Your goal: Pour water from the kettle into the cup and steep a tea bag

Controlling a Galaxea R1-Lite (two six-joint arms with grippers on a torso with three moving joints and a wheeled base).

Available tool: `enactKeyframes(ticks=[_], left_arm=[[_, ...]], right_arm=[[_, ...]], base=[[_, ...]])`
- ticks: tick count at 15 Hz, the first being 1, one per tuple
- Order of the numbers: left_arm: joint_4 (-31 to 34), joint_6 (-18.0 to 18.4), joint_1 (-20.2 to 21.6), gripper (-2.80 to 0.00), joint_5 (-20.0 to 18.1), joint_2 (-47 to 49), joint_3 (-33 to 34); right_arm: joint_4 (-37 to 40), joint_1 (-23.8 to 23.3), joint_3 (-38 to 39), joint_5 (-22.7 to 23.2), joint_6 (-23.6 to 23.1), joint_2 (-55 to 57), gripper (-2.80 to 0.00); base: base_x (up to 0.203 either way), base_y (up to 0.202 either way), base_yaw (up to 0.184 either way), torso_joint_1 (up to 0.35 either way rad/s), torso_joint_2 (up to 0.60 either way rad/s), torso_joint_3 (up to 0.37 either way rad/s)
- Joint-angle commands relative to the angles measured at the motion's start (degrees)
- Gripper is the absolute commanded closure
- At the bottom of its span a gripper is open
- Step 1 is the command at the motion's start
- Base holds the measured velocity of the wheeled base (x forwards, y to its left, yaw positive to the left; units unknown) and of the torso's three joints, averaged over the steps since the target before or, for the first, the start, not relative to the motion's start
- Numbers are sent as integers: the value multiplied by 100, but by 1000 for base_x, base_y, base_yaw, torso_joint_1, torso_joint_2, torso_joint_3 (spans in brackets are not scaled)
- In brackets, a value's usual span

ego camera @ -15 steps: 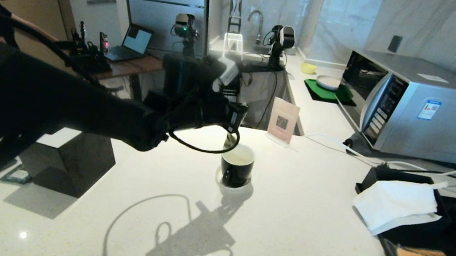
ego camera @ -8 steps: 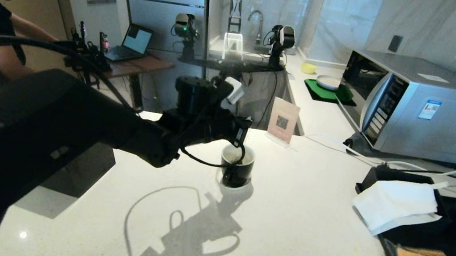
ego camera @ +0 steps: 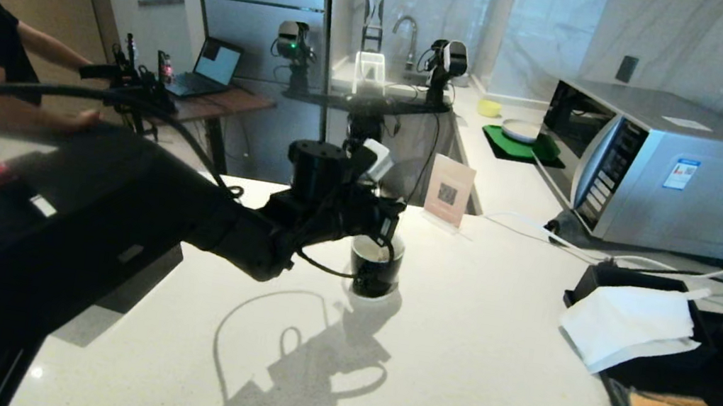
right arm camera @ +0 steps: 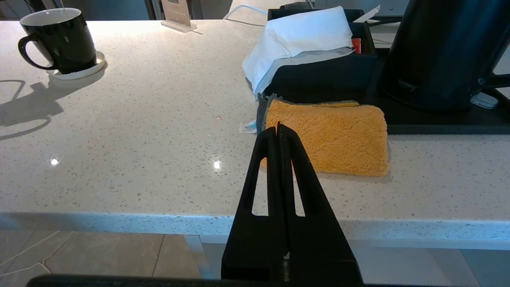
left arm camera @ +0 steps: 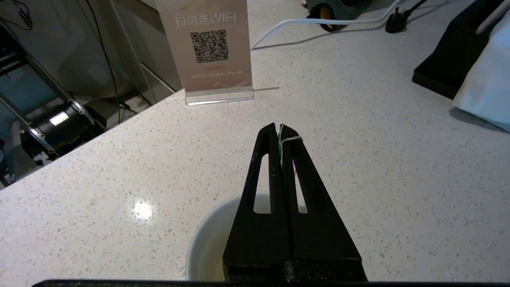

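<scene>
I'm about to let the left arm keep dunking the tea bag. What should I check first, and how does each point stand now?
1. Left hand shut on the tea bag's string: ok.
2. Left hand over the cup: ok.
3. Cup upright on its saucer: ok.
4. Water in the cup: ok, pale liquid shows.
5. Tea bag under water: cannot tell, the hand hides it.
6. Right hand shut, off the counter's edge, clear of the kettle: ok.
</scene>
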State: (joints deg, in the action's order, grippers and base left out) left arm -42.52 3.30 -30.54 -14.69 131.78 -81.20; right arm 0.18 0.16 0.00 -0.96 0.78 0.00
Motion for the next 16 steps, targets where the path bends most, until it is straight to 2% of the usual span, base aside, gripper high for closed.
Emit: enactKeyframes(ticks=[1, 8, 16], left_arm=[[-36, 4, -40, 0, -8, 41, -1], [59, -29, -75, 0, 6, -375, -178], [174, -23, -119, 0, 19, -806, -13]], right_arm=[[-1, 2, 0, 0, 2, 9, 0], [-1, 2, 0, 0, 2, 9, 0], [0, 2, 0, 0, 2, 9, 0]], base=[[0, 0, 0, 0, 0, 0], [0, 0, 0, 0, 0, 0], [0, 0, 0, 0, 0, 0]])
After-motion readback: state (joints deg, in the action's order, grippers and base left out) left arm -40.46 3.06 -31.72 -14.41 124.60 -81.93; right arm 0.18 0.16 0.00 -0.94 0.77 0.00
